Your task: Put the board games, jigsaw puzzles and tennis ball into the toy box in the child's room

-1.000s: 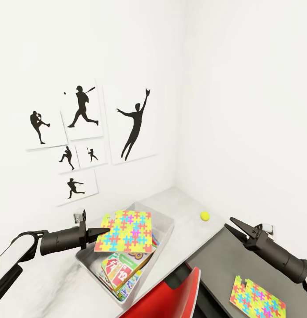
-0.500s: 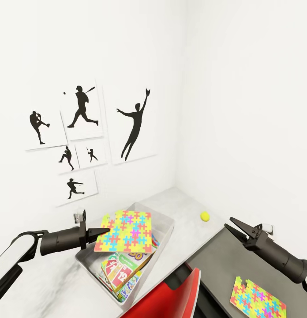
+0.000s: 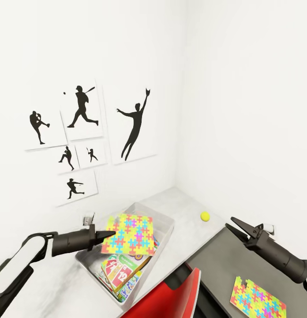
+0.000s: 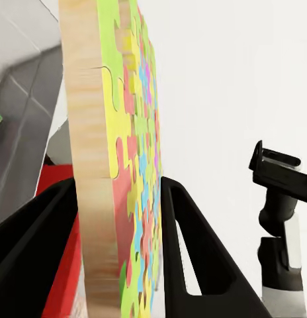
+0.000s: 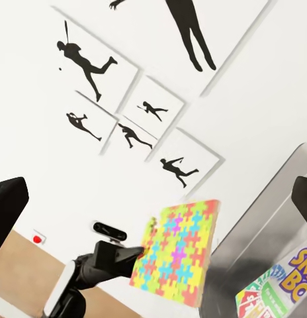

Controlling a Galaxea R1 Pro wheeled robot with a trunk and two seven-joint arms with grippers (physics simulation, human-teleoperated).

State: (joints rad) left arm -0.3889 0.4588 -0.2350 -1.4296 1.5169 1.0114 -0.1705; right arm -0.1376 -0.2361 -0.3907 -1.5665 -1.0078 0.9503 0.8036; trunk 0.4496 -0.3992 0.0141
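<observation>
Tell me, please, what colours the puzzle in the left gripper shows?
The jigsaw puzzle shows interlocking yellow, blue, green, pink and orange pieces, clearest in the head view.

toy box (image 3: 167, 226) open-topped, game boxes (image 3: 122, 268) stacked inside, wall behind

Jigsaw puzzle (image 3: 128, 235), lower centre: yellow, blue, green, pink interlocking pieces. Toy box (image 3: 164, 218): light grey. Tennis ball (image 3: 204, 216): yellow-green. Chair (image 3: 171, 296), bottom: red. Wall prints (image 3: 83, 108), upper left: black silhouettes.
</observation>
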